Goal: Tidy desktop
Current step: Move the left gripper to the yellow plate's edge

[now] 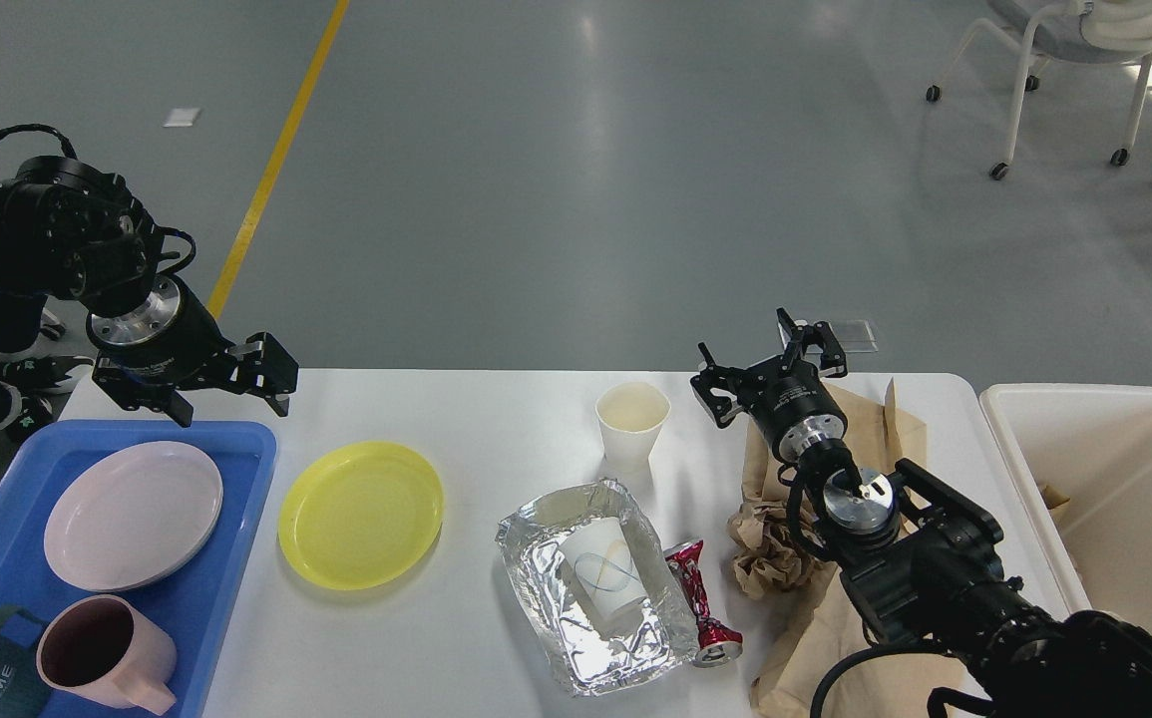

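Nearest, at six o'clock, the desktop, white, matte and round-cornered, carries a foil tray holding a paper cup. Toward three o'clock the right gripper hovers with fingers spread, empty. At nine o'clock the left gripper hangs apart, empty.

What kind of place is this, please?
Probably a robot test hall, not a home: a grey floor with a yellow line, wheeled chairs, and a white desktop set with dishes and rubbish.
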